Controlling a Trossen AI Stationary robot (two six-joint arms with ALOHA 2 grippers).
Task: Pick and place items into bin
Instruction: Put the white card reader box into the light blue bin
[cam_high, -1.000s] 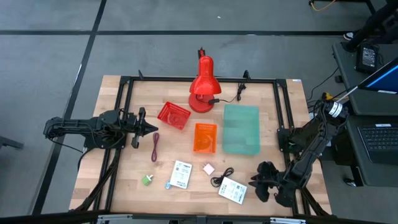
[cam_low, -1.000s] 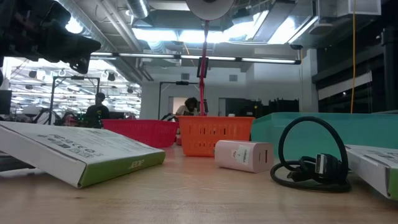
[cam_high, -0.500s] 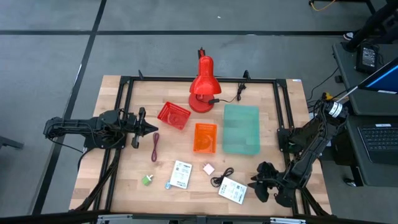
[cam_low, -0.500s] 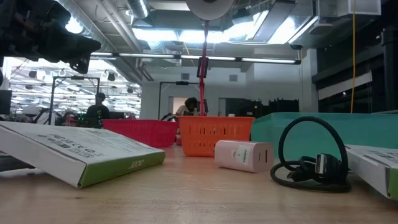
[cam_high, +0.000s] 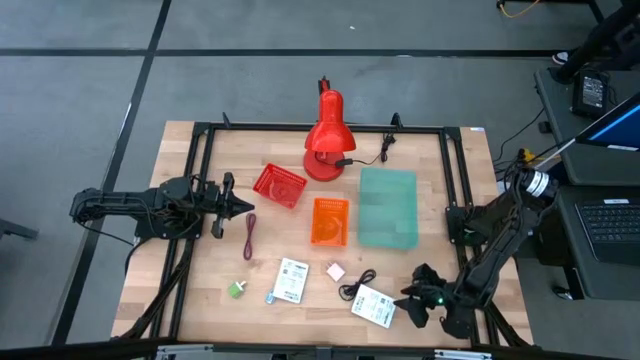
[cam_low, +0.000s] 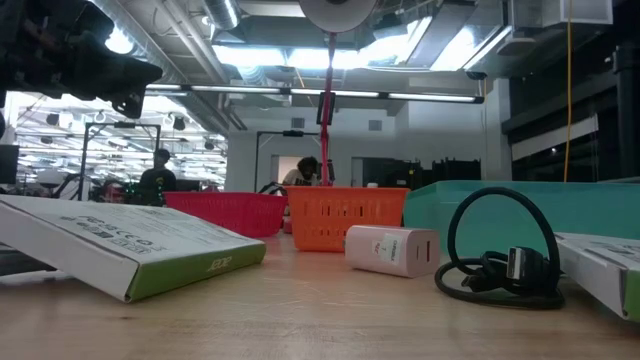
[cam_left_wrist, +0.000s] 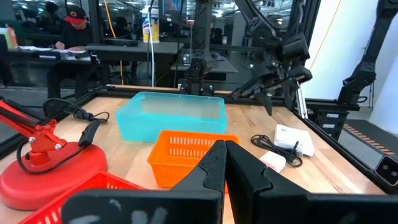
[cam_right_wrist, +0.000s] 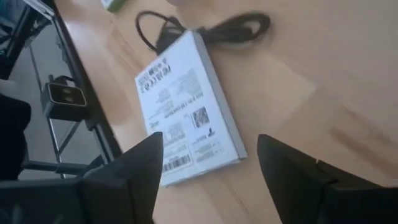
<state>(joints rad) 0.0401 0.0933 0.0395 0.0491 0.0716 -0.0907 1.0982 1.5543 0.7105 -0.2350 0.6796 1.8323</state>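
The right hand is spread wide, empty, just beside the white packet, which lies flat beside the black cable, near the teal bin. Being light, stiff and thin, it is best taken by its edges. The teal bin appears empty. The left hand waits shut.

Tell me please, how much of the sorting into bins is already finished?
Nothing looks done: the teal bin appears empty. In hand: the right gripper, fingers open, hangs beside a white packet, not gripping it. Left on the table: that packet, the second packet, black cable, pinkish cube, green cube, red cord. The left gripper waits shut.
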